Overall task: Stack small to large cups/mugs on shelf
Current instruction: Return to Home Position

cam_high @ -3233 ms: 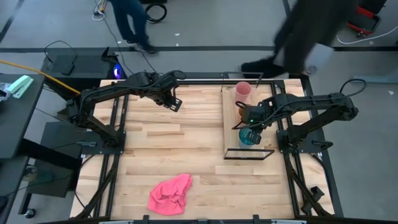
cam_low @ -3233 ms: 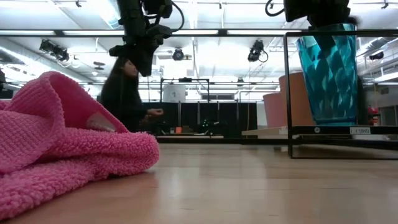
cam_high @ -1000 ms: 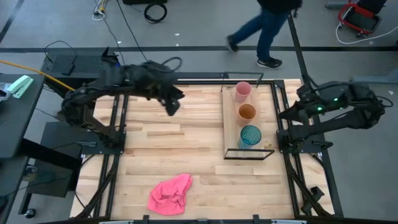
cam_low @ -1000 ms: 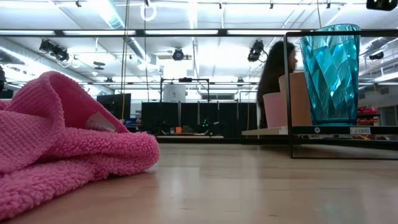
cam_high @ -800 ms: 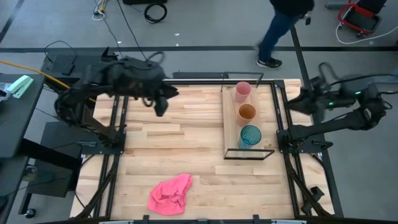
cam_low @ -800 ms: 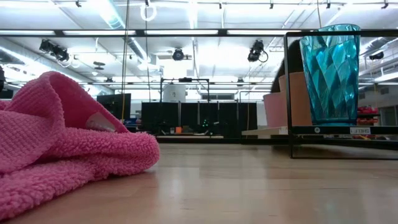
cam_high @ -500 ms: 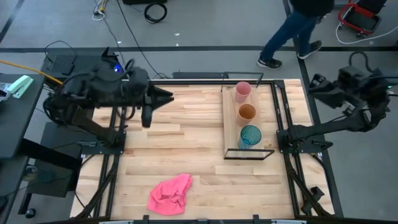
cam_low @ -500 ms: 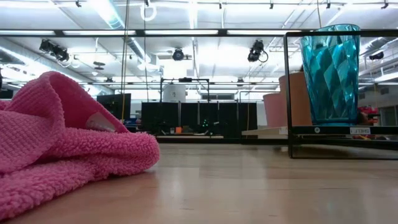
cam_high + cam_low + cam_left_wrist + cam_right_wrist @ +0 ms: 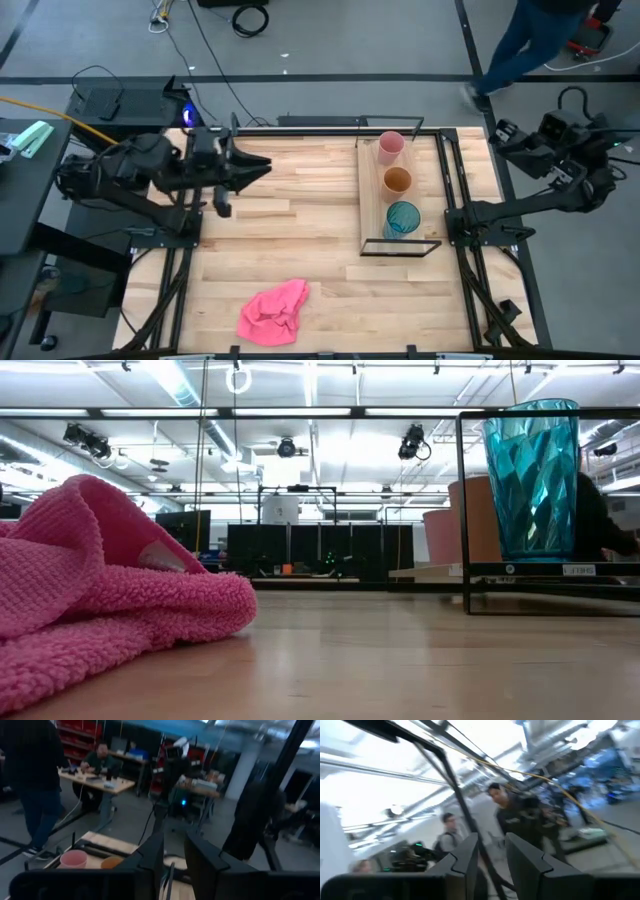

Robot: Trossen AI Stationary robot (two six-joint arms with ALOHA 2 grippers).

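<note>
Left arm point(image 9: 135, 170), right arm point(image 9: 560, 145) folded back

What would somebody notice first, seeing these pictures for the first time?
Three cups stand in a row on the shelf at the table's right: pink cup farthest, orange cup in the middle, teal cup nearest. A crumpled pink cloth lies alone near the front edge. The left arm and right arm sit folded at the table's sides.

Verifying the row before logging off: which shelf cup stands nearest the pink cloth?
The teal cup, at the end of the shelf toward the cloth; the orange cup stands mid-row, the pink cup farthest.
</note>
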